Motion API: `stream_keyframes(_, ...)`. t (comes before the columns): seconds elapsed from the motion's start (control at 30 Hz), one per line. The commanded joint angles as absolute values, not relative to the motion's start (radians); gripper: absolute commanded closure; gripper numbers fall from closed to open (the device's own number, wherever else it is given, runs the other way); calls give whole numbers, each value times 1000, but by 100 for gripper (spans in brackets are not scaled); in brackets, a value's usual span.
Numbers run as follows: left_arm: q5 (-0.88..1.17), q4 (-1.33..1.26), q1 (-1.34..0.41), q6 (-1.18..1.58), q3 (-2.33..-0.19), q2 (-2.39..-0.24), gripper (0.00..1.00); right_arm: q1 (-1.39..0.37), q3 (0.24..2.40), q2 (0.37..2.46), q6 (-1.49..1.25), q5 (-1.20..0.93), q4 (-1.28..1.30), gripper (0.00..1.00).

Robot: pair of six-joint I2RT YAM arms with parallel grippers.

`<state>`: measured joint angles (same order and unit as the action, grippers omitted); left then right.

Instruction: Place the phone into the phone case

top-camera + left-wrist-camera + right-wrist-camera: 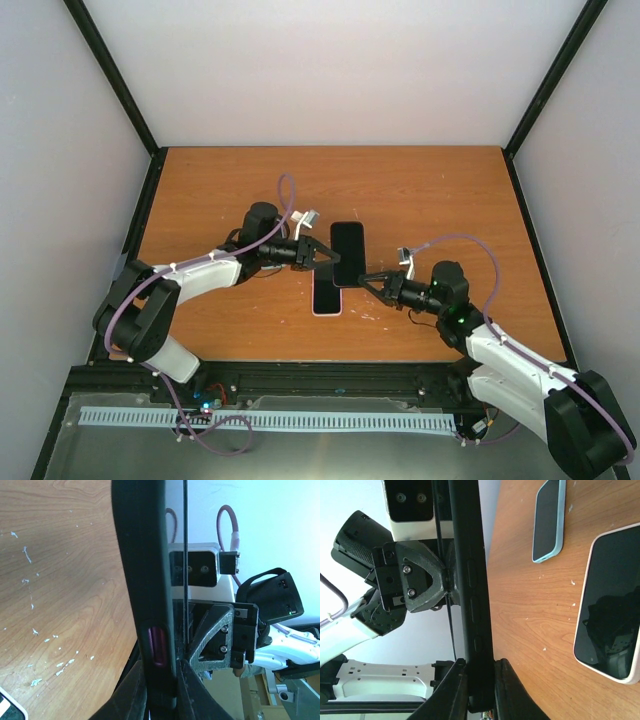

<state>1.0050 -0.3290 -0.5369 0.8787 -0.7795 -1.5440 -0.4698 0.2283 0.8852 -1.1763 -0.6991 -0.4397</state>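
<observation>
A black phone case hangs above the middle of the table, held between both arms. In the left wrist view the case stands edge-on, and the purple edge of the phone shows through its side slot. My left gripper is shut on one long side of the case. It reaches in from the left. My right gripper is shut on the case at its near end, coming from the right. How deep the phone sits in the case I cannot tell.
A phone with a pinkish-white rim lies screen-up on the table just below the held case, also seen in the right wrist view. A light-blue cased phone lies farther off. Black frame posts stand at the table's corners.
</observation>
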Motion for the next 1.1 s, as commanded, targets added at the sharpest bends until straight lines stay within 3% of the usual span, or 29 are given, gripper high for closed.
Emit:
stream_keyframes(0.0,976,-331,-534,817,-781,-1530,100,-473,245,858,-1192,-661,-435,85)
stream_keyframes(0.3,1128,-404,-534,852,-740,-1477,100,-474,331,798,-991,-605,-225,29)
stream_keyframes(0.53,1181,-386,-543,812,-730,-1447,100,-474,350,888,-969,-630,-277,23)
stream_keyframes(0.6,1181,-378,-545,808,-733,-1454,100,-474,346,926,-977,-649,-326,26)
stream_keyframes(0.77,1176,-366,-552,800,-743,-1476,99,-473,341,983,-1007,-699,-451,46)
stream_keyframes(0.93,1131,-310,-552,746,-753,-1545,96,-474,350,1025,-945,-692,-426,74)
stream_keyframes(1.0,1135,-353,-552,771,-735,-1551,88,-473,336,1038,-953,-692,-442,85)
stream_keyframes(1.07,1101,-319,-552,753,-741,-1541,74,-474,310,1041,-982,-691,-473,91)
